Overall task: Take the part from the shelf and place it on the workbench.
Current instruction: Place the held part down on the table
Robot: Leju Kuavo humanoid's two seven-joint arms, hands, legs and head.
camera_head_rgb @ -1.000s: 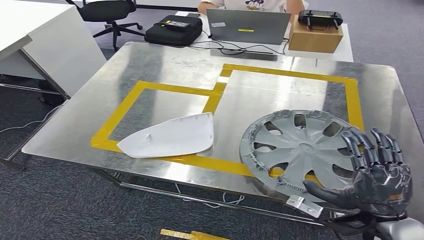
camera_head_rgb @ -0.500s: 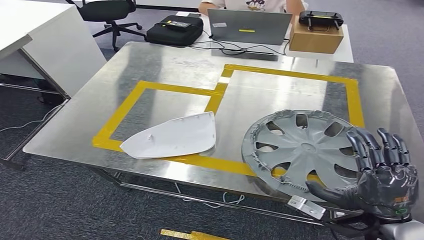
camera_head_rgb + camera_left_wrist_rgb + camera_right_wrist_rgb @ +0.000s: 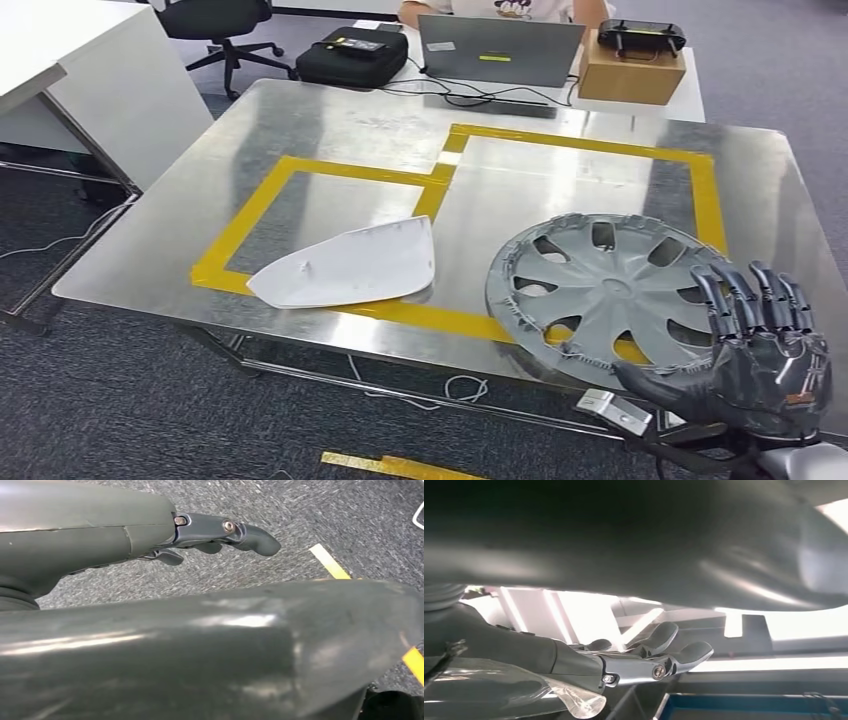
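Grey hubcap (image 3: 607,295) lying flat on the steel bench (image 3: 350,140) at the near right, its near rim overhanging the bench edge, its body across the near strip of yellow tape (image 3: 330,168) that marks two joined rectangles on the bench top. Right hand (image 3: 745,355) at the near right corner, palm toward the hubcap, fingers spread and upright, thumb stretched out toward the hubcap's near rim; released, nothing clasped, though contact between thumb and rim cannot be told. In the right wrist view, same right hand (image 3: 589,665) with fingers extended under a large blurred dark surface. Small metal bracket (image 3: 612,411) just below the hubcap's near rim, beside the thumb. White curved panel (image 3: 350,266) resting on the bench left of the hubcap, well apart from it, its near edge over the tape. Left hand (image 3: 150,535) above grey carpet (image 3: 320,515), fingers loosely out and apart, empty. Beyond the far edge of the bench, a laptop (image 3: 500,50), a black bag (image 3: 352,55) to its left and a cardboard box (image 3: 632,72) to its right carrying a black controller (image 3: 640,37). White table (image 3: 90,80) at the far left, black office chair (image 3: 215,25) behind it. Person (image 3: 500,8) seated behind the laptop.
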